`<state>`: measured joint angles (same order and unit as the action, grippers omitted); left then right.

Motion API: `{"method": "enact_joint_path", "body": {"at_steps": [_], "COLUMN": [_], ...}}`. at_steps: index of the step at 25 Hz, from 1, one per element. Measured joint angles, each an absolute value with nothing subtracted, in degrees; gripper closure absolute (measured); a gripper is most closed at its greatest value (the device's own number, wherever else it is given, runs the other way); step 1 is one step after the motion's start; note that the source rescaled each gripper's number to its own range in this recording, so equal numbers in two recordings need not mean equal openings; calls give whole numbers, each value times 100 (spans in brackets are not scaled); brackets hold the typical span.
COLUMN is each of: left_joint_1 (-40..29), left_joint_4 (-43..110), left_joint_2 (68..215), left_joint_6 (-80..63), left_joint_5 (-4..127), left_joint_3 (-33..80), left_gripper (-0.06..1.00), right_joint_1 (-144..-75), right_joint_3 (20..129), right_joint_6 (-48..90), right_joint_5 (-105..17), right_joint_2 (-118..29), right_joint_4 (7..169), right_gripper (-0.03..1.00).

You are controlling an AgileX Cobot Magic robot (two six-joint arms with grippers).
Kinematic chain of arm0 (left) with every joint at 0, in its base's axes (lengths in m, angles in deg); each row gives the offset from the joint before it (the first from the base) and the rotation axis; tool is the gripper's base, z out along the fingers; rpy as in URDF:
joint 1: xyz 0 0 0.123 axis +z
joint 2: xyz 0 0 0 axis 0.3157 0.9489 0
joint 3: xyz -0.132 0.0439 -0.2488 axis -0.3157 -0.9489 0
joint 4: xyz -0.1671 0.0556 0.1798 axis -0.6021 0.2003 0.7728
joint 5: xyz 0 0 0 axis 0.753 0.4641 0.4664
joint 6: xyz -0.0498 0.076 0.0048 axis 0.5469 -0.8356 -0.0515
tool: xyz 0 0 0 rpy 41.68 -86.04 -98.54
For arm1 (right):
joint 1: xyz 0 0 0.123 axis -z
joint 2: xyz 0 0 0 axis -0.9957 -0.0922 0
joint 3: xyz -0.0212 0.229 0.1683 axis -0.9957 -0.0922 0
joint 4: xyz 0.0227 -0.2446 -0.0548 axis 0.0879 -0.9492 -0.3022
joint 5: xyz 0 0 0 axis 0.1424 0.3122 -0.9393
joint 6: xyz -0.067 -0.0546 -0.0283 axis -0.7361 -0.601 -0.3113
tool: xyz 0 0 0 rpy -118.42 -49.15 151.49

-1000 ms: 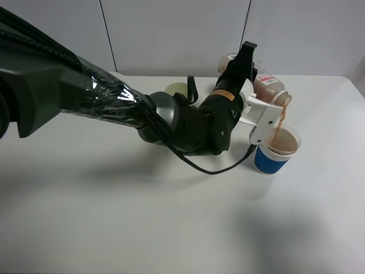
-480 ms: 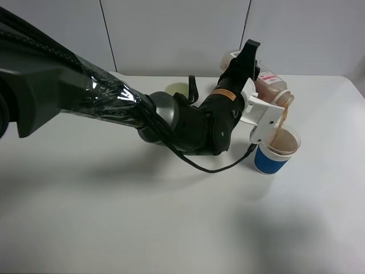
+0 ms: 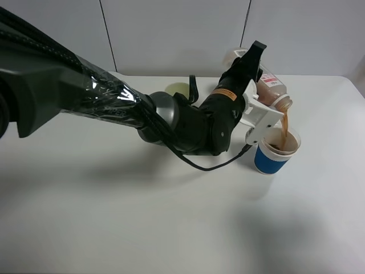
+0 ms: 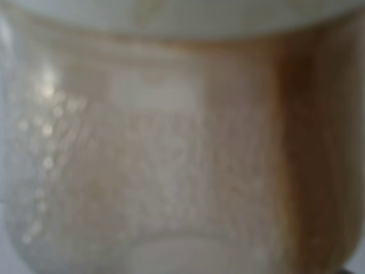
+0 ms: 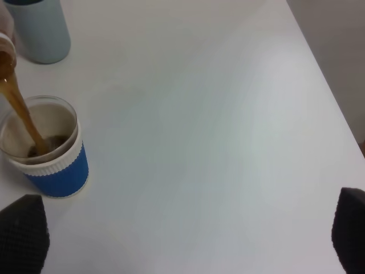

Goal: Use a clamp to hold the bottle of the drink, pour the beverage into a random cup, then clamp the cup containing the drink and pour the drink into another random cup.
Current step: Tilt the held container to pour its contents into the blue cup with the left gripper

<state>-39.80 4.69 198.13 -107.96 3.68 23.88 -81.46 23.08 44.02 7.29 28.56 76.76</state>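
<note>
Black left tool (image 3: 255, 91): clamped shut on the small squarish translucent plastic bottle (image 3: 272, 87), held tipped with its neck downward.
Brown beverage (image 3: 283, 123): streaming into the short whitish blue-banded cup (image 3: 276, 153) on the white surface (image 3: 171, 217); first pour under way.
Right tool (image 5: 185, 240): jaws wide, empty.
Next: right the bottle, then clamp this cup and carry it to the tall teal cup (image 5: 37, 28).

Plain white table (image 3: 102, 228) taking up most of the view, soft shadows lying across it. Pale panelled wall (image 3: 171, 34) running behind, dark vertical seams (image 3: 108, 34) dividing it. Even light falling.
</note>
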Motion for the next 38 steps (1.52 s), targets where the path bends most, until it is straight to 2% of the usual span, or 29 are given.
{"method": "enact_joint_path", "body": {"at_steps": [17,38], "left_joint_1": [-3980,-4072], "left_joint_4": [614,1124], "left_joint_2": [19813,19813], "left_joint_6": [-11473,-11653], "left_joint_5": [211,-18], "left_joint_3": [2388,2388], "left_gripper": [94,94], "right_joint_1": [-8146,-8146], "right_joint_3": [2308,2308], "right_joint_6": [4402,4402], "right_joint_5": [729,729], "right_joint_2": [2856,2856], "right_joint_4": [7676,7676], "right_gripper": [-3,-3]}}
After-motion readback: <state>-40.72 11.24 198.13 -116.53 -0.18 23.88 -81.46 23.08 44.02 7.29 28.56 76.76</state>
